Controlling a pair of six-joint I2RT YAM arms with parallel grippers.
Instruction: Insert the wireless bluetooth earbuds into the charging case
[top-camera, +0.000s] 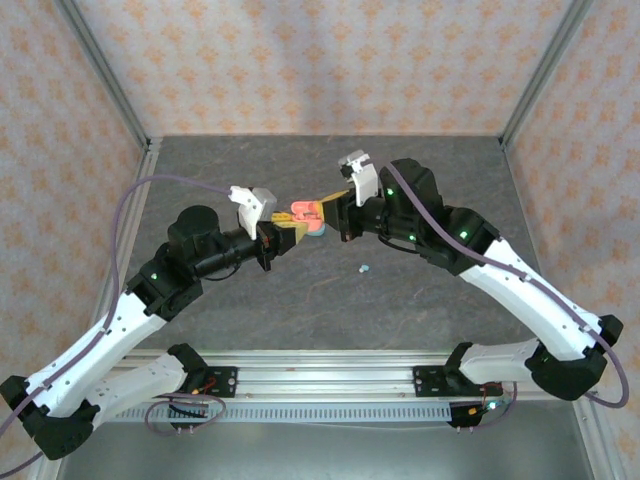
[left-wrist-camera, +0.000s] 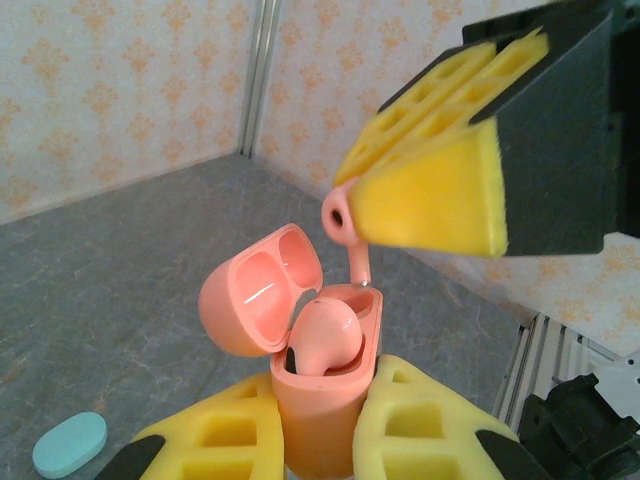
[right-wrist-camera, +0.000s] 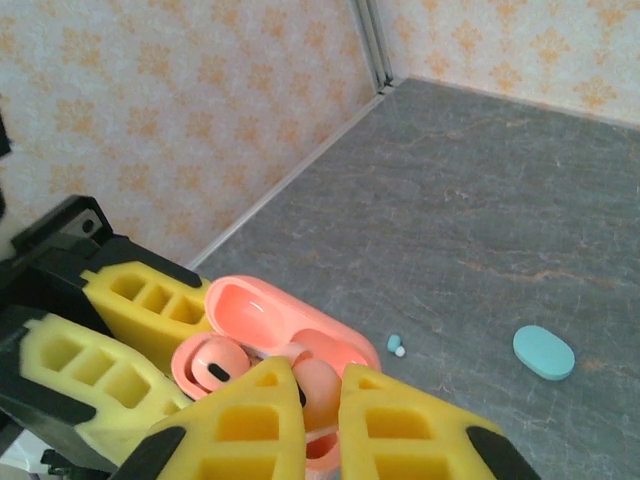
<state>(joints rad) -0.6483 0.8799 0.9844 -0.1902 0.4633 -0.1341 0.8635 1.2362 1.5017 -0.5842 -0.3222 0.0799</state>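
The salmon-pink charging case (left-wrist-camera: 315, 400) stands upright with its lid (left-wrist-camera: 255, 290) swung open, and my left gripper (left-wrist-camera: 320, 385) is shut on its body. One pink earbud (left-wrist-camera: 325, 335) sits in the near slot. Just above the case, my right gripper (right-wrist-camera: 320, 372) is shut on a second pink earbud (right-wrist-camera: 335, 385). That earbud's stem (left-wrist-camera: 358, 265) points down, its tip at the rim of the far slot. In the top view the two grippers meet over the mid table, left (top-camera: 283, 232) and right (top-camera: 328, 210). A tiny teal earbud (right-wrist-camera: 396, 344) lies loose on the table.
A closed teal oval case (right-wrist-camera: 543, 352) lies flat on the grey table beyond the teal earbud; it also shows at the lower left of the left wrist view (left-wrist-camera: 70, 443). Patterned walls with metal corner posts (right-wrist-camera: 372, 45) enclose the table.
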